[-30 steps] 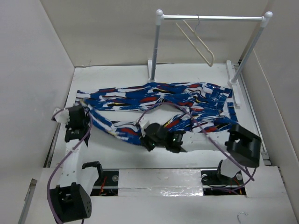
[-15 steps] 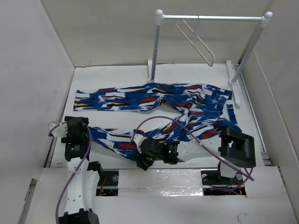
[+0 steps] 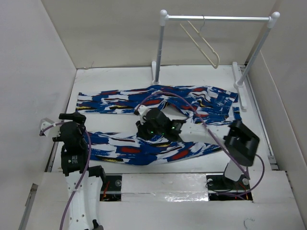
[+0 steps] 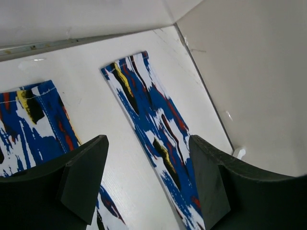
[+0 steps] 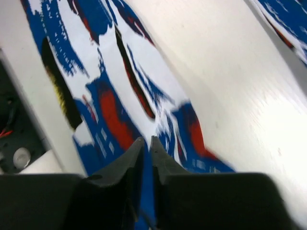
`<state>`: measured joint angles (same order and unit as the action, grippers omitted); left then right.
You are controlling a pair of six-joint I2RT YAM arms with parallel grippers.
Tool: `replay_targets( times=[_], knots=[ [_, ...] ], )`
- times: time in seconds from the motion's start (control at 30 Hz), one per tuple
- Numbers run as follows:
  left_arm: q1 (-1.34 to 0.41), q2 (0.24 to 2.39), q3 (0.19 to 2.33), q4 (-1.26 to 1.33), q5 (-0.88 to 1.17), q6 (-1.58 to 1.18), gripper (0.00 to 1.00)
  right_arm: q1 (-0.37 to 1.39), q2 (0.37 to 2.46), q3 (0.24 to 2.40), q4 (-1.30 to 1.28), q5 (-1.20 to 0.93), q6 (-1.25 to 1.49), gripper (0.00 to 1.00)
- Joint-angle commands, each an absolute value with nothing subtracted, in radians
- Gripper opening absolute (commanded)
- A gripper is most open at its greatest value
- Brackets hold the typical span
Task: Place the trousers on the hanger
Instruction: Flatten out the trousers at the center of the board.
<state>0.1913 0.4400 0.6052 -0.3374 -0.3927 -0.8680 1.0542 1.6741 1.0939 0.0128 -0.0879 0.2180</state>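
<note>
The trousers (image 3: 144, 98) lie flat on the table, one leg along the far side and the other (image 3: 144, 151) near the front edge, waist at the right. The cream hanger (image 3: 204, 43) hangs from the rail at the back, with nothing on it. My left gripper (image 3: 67, 120) hovers open over the gap between the leg ends (image 4: 153, 120), holding nothing (image 4: 147, 143). My right gripper (image 3: 140, 127) is above the table between the two legs. In the right wrist view its jaws (image 5: 147, 140) stand almost together over the patterned fabric (image 5: 110, 110), with nothing between them.
A white-posted garment rail (image 3: 216, 18) stands at the back, its feet (image 3: 240, 91) on the table beside the waist. Enclosure walls close in on the left (image 3: 38, 72) and right. Purple cables loop over the right arm.
Both grippers have let go of the near leg, which was pulled toward the front edge and now lies flat. The left gripper opened and drew back left. The right one rose toward the middle.
</note>
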Motion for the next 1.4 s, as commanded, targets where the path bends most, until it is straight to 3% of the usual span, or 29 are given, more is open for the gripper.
replay_targets(
  times=[0.0, 0.03, 0.07, 0.23, 0.3, 0.37, 0.43, 0.63, 0.7, 0.8, 0.83, 0.93, 1.1, 1.23, 1.3, 1.37],
  knots=[
    [0.187, 0.475, 0.609, -0.292, -0.310, -0.790, 0.66, 1.057, 1.839, 1.251, 0.038, -0.167, 0.178, 0.32],
    [0.187, 0.492, 0.598, -0.258, -0.245, -0.784, 0.66, 1.048, 1.930, 1.329, 0.035, -0.179, 0.178, 0.56],
    [0.187, 0.511, 0.589, -0.249, -0.221, -0.791, 0.66, 1.048, 1.974, 1.365, 0.025, -0.220, 0.178, 0.61],
    [0.187, 0.571, 0.512, -0.163, -0.166, -0.818, 0.65, 1.039, 2.180, 1.531, -0.034, -0.274, 0.193, 0.65],
    [0.187, 0.572, 0.482, -0.131, -0.152, -0.834, 0.65, 1.039, 2.247, 1.589, -0.044, -0.327, 0.212, 0.59],
    [0.187, 0.587, 0.469, -0.086, -0.137, -0.847, 0.65, 1.039, 2.282, 1.627, -0.041, -0.348, 0.227, 0.25],
    [0.187, 0.641, 0.453, -0.036, -0.120, -0.873, 0.65, 1.039, 2.330, 1.699, -0.026, -0.351, 0.258, 0.00],
    [0.153, 0.834, 0.454, 0.107, -0.123, -0.925, 0.66, 0.993, 2.419, 1.986, 0.033, -0.362, 0.399, 0.00],
    [0.153, 0.917, 0.495, 0.100, -0.150, -0.928, 0.67, 0.970, 2.379, 1.973, 0.057, -0.359, 0.407, 0.10],
    [0.153, 1.000, 0.541, 0.107, -0.147, -0.953, 0.67, 0.930, 2.183, 1.749, 0.141, -0.307, 0.365, 0.37],
    [0.143, 1.024, 0.545, 0.141, -0.143, -0.947, 0.69, 0.904, 2.055, 1.600, 0.152, -0.241, 0.336, 0.54],
    [0.134, 1.107, 0.567, 0.190, -0.111, -0.933, 0.74, 0.844, 1.848, 1.332, 0.201, -0.152, 0.340, 0.70],
    [0.133, 1.362, 0.687, 0.161, -0.095, -0.966, 0.75, 0.636, 1.420, 0.800, 0.256, -0.084, 0.360, 0.68],
    [0.133, 1.462, 0.762, 0.094, -0.158, -0.966, 0.73, 0.511, 1.126, 0.568, 0.186, 0.066, 0.423, 0.52],
    [0.133, 1.533, 0.823, 0.063, -0.198, -0.957, 0.72, 0.424, 1.024, 0.497, 0.140, 0.135, 0.468, 0.37],
    [0.146, 1.595, 0.873, 0.002, -0.201, -0.945, 0.70, 0.241, 0.918, 0.431, 0.079, 0.150, 0.474, 0.28]
  ],
)
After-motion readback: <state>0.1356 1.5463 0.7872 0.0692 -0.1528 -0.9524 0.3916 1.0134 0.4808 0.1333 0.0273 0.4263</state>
